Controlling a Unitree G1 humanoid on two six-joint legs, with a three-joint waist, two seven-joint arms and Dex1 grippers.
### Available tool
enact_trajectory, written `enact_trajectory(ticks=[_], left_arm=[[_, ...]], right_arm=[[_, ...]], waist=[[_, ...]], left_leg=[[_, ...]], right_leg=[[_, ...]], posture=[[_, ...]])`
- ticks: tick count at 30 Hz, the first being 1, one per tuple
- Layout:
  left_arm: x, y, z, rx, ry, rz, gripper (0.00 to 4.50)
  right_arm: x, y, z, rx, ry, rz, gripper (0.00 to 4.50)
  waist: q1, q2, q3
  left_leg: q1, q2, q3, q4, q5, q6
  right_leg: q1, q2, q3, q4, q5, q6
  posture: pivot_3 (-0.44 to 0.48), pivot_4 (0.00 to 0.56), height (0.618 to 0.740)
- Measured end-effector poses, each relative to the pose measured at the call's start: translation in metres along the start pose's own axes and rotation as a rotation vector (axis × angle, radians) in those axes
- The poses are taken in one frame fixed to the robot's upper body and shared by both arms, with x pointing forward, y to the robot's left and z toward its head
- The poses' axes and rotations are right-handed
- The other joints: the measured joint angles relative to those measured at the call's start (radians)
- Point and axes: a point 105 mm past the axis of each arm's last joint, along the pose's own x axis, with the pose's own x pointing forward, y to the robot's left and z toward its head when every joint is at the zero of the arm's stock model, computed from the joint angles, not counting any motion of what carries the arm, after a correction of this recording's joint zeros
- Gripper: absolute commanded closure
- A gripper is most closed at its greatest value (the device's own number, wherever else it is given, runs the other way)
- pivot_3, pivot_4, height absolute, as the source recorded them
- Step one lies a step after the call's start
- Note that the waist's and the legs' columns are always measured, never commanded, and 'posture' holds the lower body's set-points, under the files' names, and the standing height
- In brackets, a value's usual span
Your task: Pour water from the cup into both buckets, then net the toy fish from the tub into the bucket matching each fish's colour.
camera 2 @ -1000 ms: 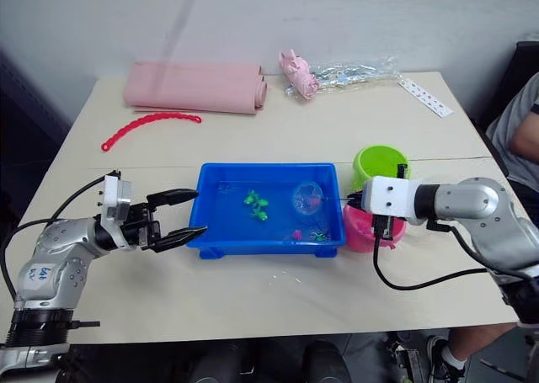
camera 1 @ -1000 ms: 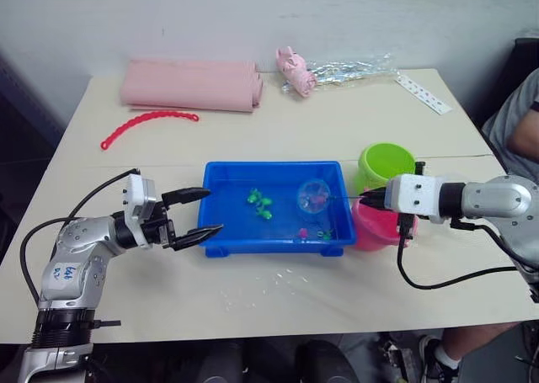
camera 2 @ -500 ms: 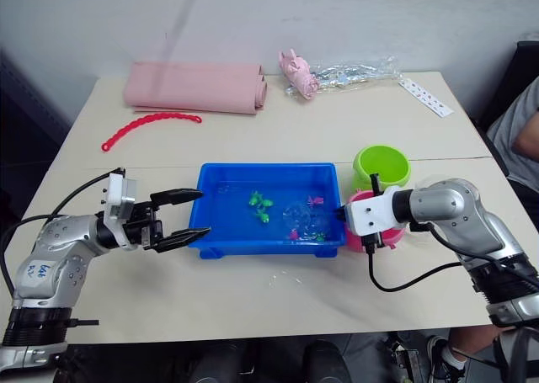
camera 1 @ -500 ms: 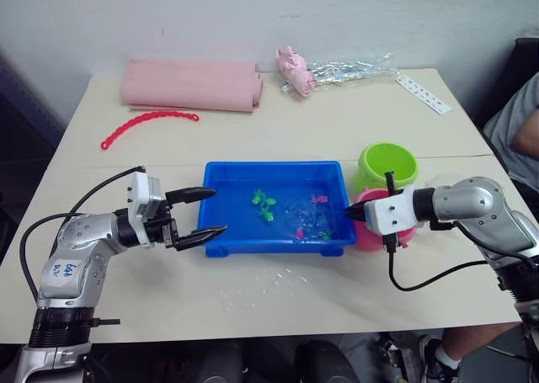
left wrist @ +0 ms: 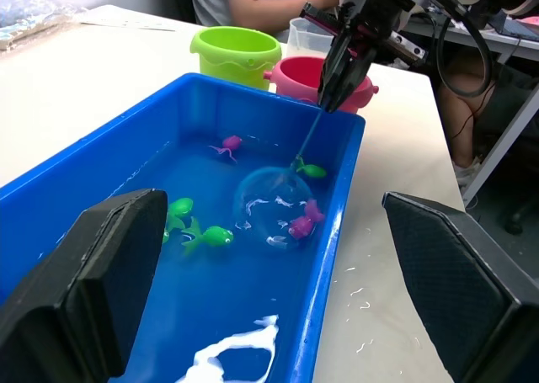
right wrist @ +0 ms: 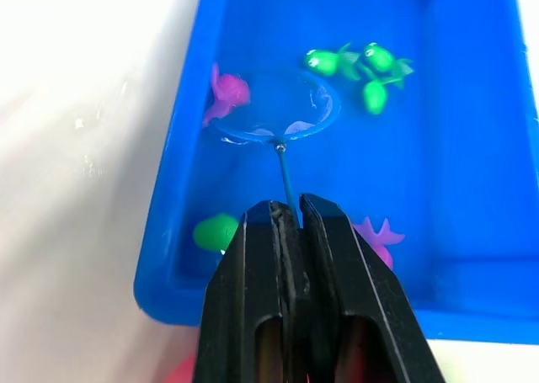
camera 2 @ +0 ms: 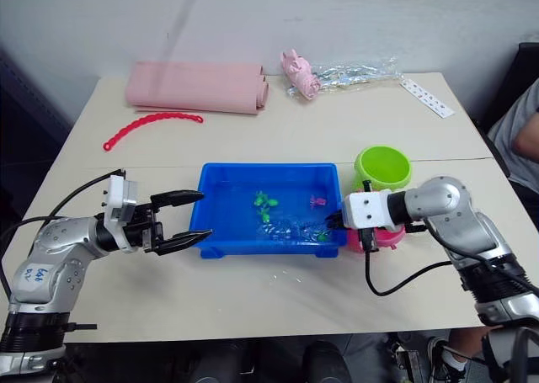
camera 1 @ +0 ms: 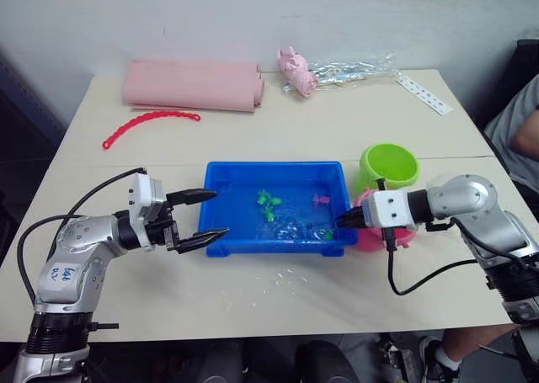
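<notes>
Right end effector (right wrist: 286,223) pinching net (right wrist: 274,109) handle

Right pincer (right wrist: 289,219): closed on the net's thin handle
Net (right wrist: 274,105): ring dipped in the tub (right wrist: 472,156)
Fish: pink one (right wrist: 226,92) at the ring's rim, green ones (right wrist: 362,67) beyond

The tub (camera 1: 221,178) sits mid-worktop (camera 1: 278,295). Two buckets stand just right of it, one (camera 1: 388,165) behind the other (camera 1: 370,236). In the tub lie the fish (camera 1: 269,201) and the net (left wrist: 274,199), toward its right end. The left gripper (camera 1: 202,217) is at the tub's left end, the right gripper (camera 1: 341,221) at its right. Behind, near the far edge, lie a folded cloth (camera 1: 192,85), a bead chain (camera 1: 147,125) and a wrapper (camera 1: 349,67).
</notes>
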Motion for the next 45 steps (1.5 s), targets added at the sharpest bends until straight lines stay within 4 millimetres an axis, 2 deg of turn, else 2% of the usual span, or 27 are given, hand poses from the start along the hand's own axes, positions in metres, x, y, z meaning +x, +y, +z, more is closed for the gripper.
enact_trajectory(ticks=[13, 21, 25, 28, 31, 34, 40, 45], left_arm=[[0.002, 0.003, 0.003, 0.014, -0.018, 0.010, 0.02], [0.003, 0.004, 0.002, 0.006, -0.021, 0.010, 0.02], [0.005, 0.006, 0.002, 0.000, -0.026, 0.001, 0.02], [0.012, 0.005, 0.005, 0.004, -0.037, -0.026, 0.02], [0.017, 0.006, 0.005, -0.004, -0.046, -0.047, 0.02], [0.022, 0.004, 0.004, -0.012, -0.053, -0.079, 0.02], [0.043, -0.002, 0.016, -0.007, -0.108, -0.181, 0.02], [0.053, -0.004, 0.008, -0.057, -0.110, -0.238, 0.02]], right_arm=[[-0.019, -0.008, 0.001, 0.151, -0.079, -0.048, 4.50], [-0.036, -0.011, -0.002, 0.226, -0.137, -0.147, 4.50], [-0.038, -0.008, -0.006, 0.252, -0.158, -0.198, 4.50], [-0.040, -0.011, -0.001, 0.282, -0.205, -0.268, 4.50], [-0.048, -0.002, 0.005, 0.325, -0.231, -0.295, 4.50], [-0.062, 0.001, 0.006, 0.376, -0.233, -0.358, 4.50], [-0.111, 0.013, 0.017, 0.391, -0.212, -0.535, 4.50], [-0.142, 0.042, 0.010, 0.396, -0.113, -0.632, 4.50]], waist=[[0.000, 0.000, 0.000], [0.001, 0.000, 0.000], [0.001, 0.000, 0.000], [0.002, 0.000, 0.000], [0.006, 0.000, 0.000], [0.008, 0.000, 0.000], [0.027, -0.001, 0.000], [0.028, -0.001, 0.000]], left_leg=[[0.000, 0.000, 0.000, -0.001, 0.000, 0.000], [0.000, 0.000, 0.000, -0.001, 0.000, 0.000], [0.000, 0.000, 0.000, -0.001, 0.000, 0.000], [0.000, 0.000, 0.000, -0.001, 0.000, 0.000], [0.000, 0.000, 0.000, -0.003, 0.000, 0.000], [-0.001, 0.000, 0.000, -0.004, 0.000, 0.000], [0.000, -0.001, 0.000, -0.005, 0.000, 0.000], [0.000, -0.001, 0.001, -0.005, 0.000, 0.000]], right_leg=[[0.000, 0.000, 0.000, 0.000, 0.000, 0.000], [0.000, 0.000, 0.000, -0.001, 0.000, 0.000], [0.000, 0.000, 0.000, -0.001, 0.000, 0.000], [0.000, 0.000, 0.000, -0.001, 0.000, 0.000], [0.000, 0.000, 0.000, -0.001, 0.000, 0.000], [0.000, 0.000, -0.001, -0.001, 0.000, 0.000], [0.001, 0.001, -0.001, -0.004, 0.000, 0.000], [0.001, 0.001, -0.001, -0.006, 0.000, 0.000]], posture=[[0.000, 0.150, 0.740], [0.000, 0.150, 0.740], [0.000, 0.150, 0.740], [0.000, 0.150, 0.740], [0.000, 0.150, 0.740], [0.000, 0.150, 0.740], [0.000, 0.150, 0.740], [0.000, 0.150, 0.740]])
